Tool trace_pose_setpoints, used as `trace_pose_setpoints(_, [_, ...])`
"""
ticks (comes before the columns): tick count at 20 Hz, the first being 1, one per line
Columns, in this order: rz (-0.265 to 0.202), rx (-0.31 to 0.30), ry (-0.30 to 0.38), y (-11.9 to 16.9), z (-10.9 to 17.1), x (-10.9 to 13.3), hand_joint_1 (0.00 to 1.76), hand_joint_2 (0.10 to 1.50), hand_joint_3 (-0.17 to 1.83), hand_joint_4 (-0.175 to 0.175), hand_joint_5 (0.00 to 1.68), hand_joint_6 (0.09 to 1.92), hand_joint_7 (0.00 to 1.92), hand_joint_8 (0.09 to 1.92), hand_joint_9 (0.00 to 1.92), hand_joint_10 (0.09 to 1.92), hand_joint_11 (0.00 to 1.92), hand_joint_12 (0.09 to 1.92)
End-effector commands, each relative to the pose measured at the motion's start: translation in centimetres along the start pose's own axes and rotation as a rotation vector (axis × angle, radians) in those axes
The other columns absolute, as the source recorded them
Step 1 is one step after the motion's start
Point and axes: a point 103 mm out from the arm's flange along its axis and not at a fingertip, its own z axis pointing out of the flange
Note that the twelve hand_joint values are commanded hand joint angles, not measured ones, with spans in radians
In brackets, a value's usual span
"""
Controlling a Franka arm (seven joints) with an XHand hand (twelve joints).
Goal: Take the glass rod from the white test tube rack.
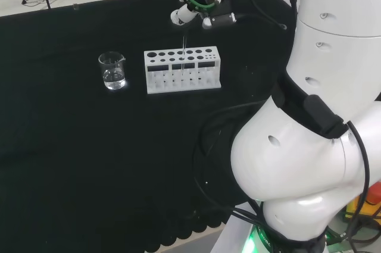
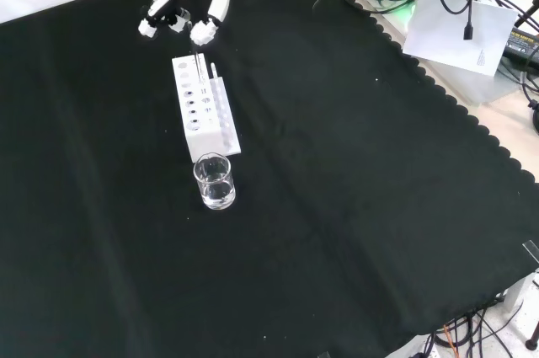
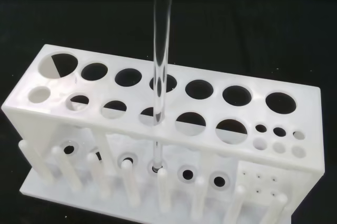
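While the thin clear glass rod (image 3: 160,66) stands upright in a middle hole of the white plastic test tube rack (image 1: 182,69), its foot seated in the base plate, the black and white hand (image 2: 187,13) hangs directly above it; fingers (image 2: 206,29) curled downward near the rod's top, whether they pinch it I cannot tell; rod's long axis vertical, so the way out looks straight up; rack matte, round holes, peg row; small clear glass beaker (image 1: 112,71) just beside it on the black-clothed worktop (image 2: 354,206).
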Motion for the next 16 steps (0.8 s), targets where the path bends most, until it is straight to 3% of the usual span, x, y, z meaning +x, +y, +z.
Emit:
trace_pose_setpoints(1, [-0.009, -0.001, 0.014, 0.0, 0.3, -0.1, 0.64, 0.93, 0.48, -0.162, 0.36, 0.6, 1.06, 1.09, 1.34, 1.14, 1.13, 1.19])
trace_pose_setpoints(5, [-0.027, -0.002, 0.03, -0.1, 0.4, 0.7, 0.77, 0.92, 0.48, -0.174, 0.45, 0.78, 1.14, 1.07, 1.52, 1.15, 1.49, 1.19])
trace_pose_setpoints(8, [-0.054, -0.019, 0.04, -0.4, 0.3, 1.3, 0.87, 0.91, 0.48, -0.175, 0.56, 0.85, 1.28, 1.04, 1.65, 1.03, 1.73, 1.12])
trace_pose_setpoints(13, [-0.064, -0.028, 0.065, -0.7, 0.4, 2.0, 1.01, 0.9, 0.5, -0.175, 0.76, 0.87, 1.44, 1.0, 1.83, 0.83, 1.91, 0.91])
trace_pose_setpoints(16, [-0.082, -0.034, 0.079, -0.8, 0.6, 2.5, 1.1, 1.08, 0.18, -0.175, 0.85, 1.13, 1.48, 0.99, 1.88, 0.77, 1.92, 0.92])
